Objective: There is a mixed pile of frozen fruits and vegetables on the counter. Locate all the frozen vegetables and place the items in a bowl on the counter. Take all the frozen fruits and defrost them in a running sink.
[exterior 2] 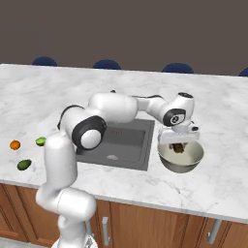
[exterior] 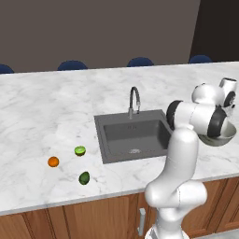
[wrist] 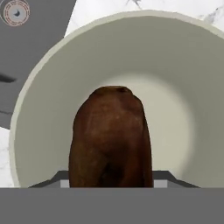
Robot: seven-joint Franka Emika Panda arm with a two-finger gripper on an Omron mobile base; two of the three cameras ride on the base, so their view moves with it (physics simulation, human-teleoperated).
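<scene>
Above the bowl (exterior 2: pixel 181 158) rim, end effector (exterior 2: pixel 178 143) grasping brown piece (wrist: pixel 111 138), sink (exterior 2: pixel 121 143) adjacent.

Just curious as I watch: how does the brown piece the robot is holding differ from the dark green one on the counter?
The brown piece is matte, rough and oblong; the dark green piece is glossy and oval. The brown piece hangs between the fingers over the bowl, right of the sink; the dark green piece lies free on the counter, left of the sink. Both are small food pieces.
</scene>
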